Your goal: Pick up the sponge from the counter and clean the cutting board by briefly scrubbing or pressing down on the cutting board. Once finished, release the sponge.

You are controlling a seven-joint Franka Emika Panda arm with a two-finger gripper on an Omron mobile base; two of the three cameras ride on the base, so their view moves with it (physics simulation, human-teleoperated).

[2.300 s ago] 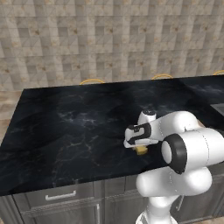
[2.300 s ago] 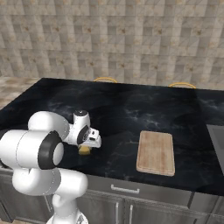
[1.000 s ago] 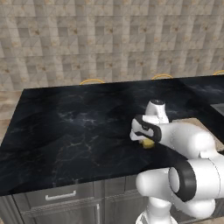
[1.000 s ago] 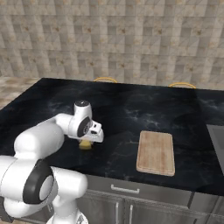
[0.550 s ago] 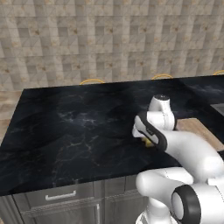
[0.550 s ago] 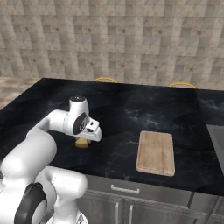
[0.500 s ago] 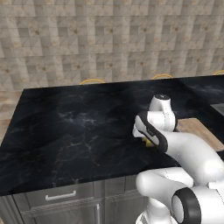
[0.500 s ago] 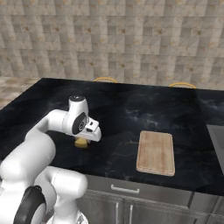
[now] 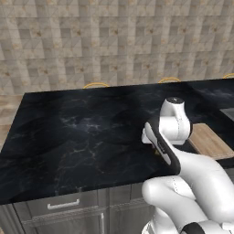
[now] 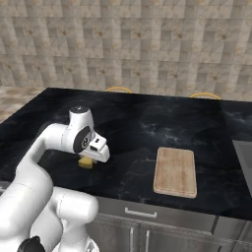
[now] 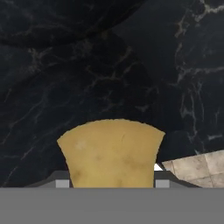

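White arm bent low, tool (image 10: 87,161) clamped, pointing down.

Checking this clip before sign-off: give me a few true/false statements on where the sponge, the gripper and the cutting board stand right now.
1. The sponge sits between the fingers of the gripper. True.
2. The sponge is resting on the cutting board. False: it is over the bare black counter, apart from the board.
3. The cutting board has nothing on it. True.
4. The cutting board lies between the arm and the counter's left end. False: it lies to the arm's right.
5. The jaws stand wide open, nothing between them. False: they are closed on the sponge.
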